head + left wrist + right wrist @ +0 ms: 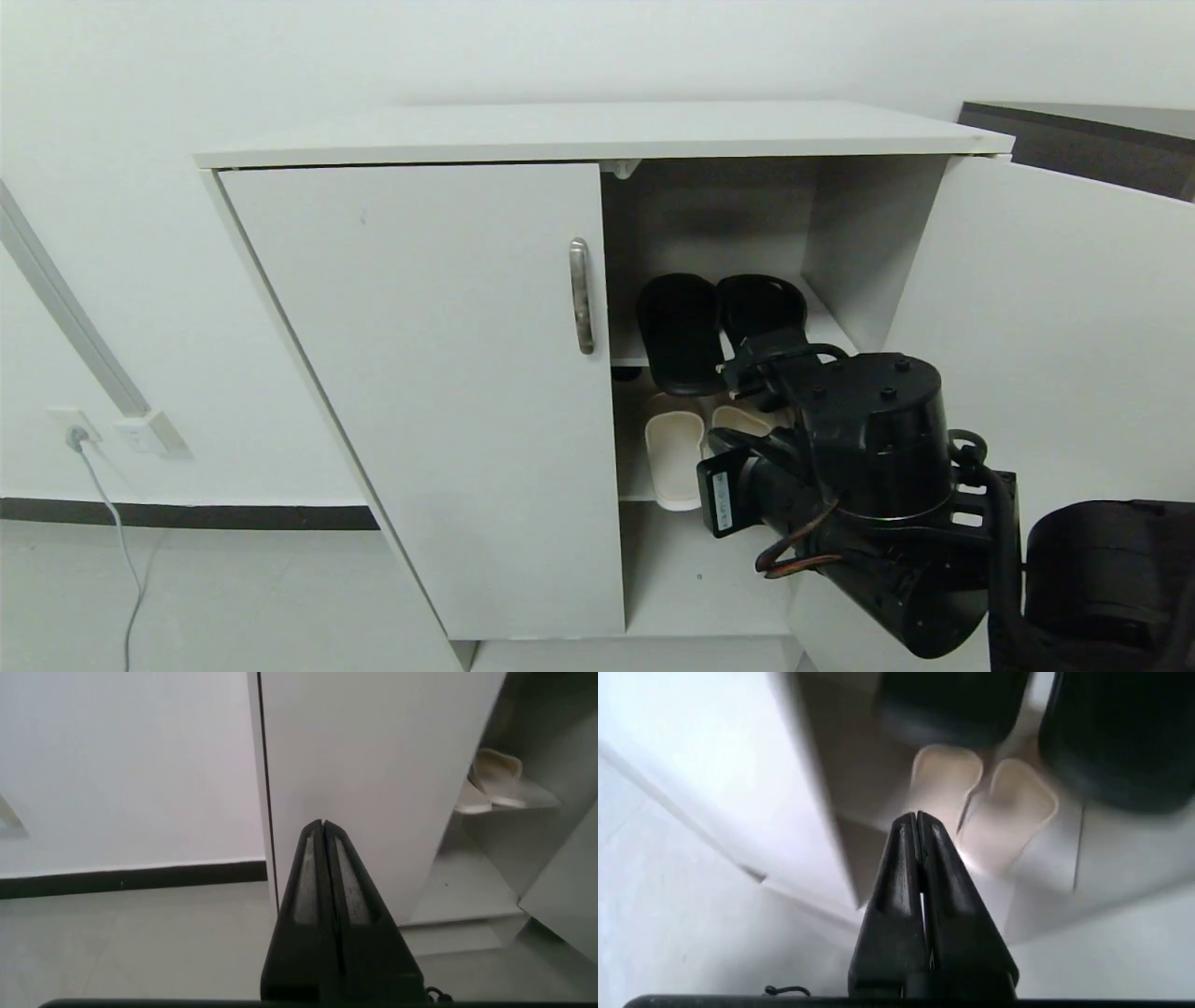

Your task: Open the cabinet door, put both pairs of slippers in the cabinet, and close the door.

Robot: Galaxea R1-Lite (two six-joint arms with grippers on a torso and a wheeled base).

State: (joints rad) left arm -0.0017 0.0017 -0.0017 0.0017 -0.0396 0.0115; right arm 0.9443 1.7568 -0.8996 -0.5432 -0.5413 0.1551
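The left pincer (322, 829), fingers pressed together on nothing, hangs low above the floor (140, 943), before the closed left door (420, 373) of the cabinet (597, 131). In the cabinet's open right half, the black slippers (681, 331) lie on the upper shelf (826, 327), one end overhanging its front edge. The cream slippers (674, 453) lie on the shelf below. The right pincer (919, 826), likewise together and empty, points toward the cream pair without touching it. The right door (1055, 327) stands wide open.
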